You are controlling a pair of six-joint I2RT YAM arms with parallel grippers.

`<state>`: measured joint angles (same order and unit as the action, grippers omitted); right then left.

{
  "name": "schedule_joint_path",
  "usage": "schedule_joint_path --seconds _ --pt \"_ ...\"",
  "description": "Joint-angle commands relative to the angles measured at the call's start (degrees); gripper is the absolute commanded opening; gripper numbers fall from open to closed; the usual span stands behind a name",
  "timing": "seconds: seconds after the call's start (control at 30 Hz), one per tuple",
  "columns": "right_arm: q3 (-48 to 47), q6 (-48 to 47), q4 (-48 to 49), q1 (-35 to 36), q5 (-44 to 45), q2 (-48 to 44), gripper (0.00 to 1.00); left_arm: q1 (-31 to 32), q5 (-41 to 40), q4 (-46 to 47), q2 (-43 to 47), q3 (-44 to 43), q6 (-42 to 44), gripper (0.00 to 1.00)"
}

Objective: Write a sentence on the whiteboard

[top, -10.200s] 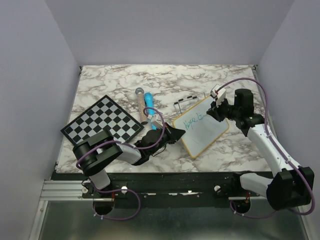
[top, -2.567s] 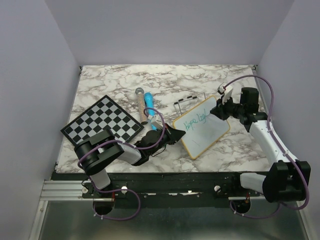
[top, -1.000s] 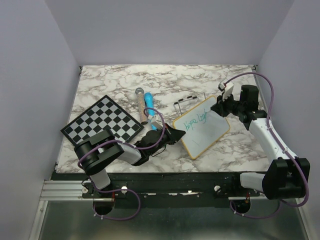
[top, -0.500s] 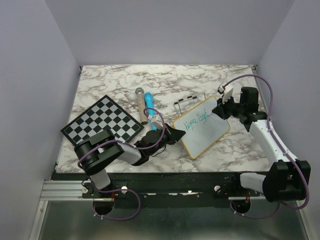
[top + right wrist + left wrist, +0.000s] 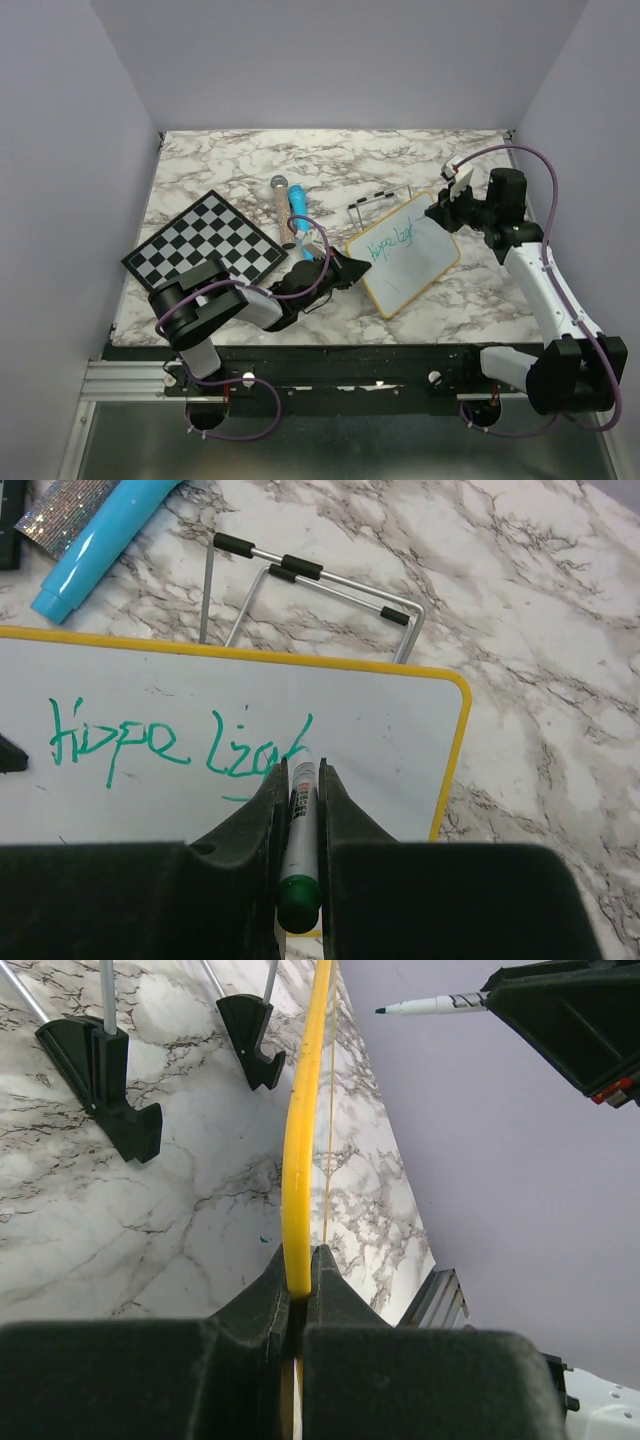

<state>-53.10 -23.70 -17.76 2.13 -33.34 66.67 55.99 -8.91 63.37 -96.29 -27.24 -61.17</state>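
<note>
The whiteboard (image 5: pixel 405 252), white with a yellowish frame, lies tilted on the marble table right of centre. Green writing (image 5: pixel 150 745) on it reads about "Hope Ligh" in one line; it also shows in the top view (image 5: pixel 392 243). My left gripper (image 5: pixel 345 270) is shut on the board's near-left edge (image 5: pixel 297 1160). My right gripper (image 5: pixel 443 207) is shut on a green marker (image 5: pixel 300 810) at the board's far right end. In the left wrist view the marker (image 5: pixel 430 1005) hangs off the board, its tip in the air.
A black-and-white chessboard (image 5: pixel 205 247) lies at the left. A blue microphone (image 5: pixel 297 205) and a glittery tube (image 5: pixel 281 196) lie behind the left gripper. A wire stand (image 5: pixel 378 202) with black feet (image 5: pixel 100 1070) sits behind the whiteboard.
More green letters have appeared after "Hope" over the last ten seconds. My right gripper has shifted a little right and back with the marker. The left arm has not moved.
</note>
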Motion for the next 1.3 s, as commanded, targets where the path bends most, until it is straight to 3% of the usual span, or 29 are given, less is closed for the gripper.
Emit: schedule_joint_path --seconds 0.0,0.57,1.27 --pt "-0.16 1.20 0.35 -0.20 -2.78 1.61 0.01 0.26 1.79 0.26 0.23 0.61 1.93 0.00" --pt "0.28 1.91 2.64 -0.20 -1.99 6.36 0.01 0.26 1.96 0.35 -0.13 0.26 1.93 0.00" --pt "3.44 -0.82 -0.61 -0.11 -1.81 4.43 0.01 0.26 1.61 0.52 0.05 0.70 1.84 0.00"
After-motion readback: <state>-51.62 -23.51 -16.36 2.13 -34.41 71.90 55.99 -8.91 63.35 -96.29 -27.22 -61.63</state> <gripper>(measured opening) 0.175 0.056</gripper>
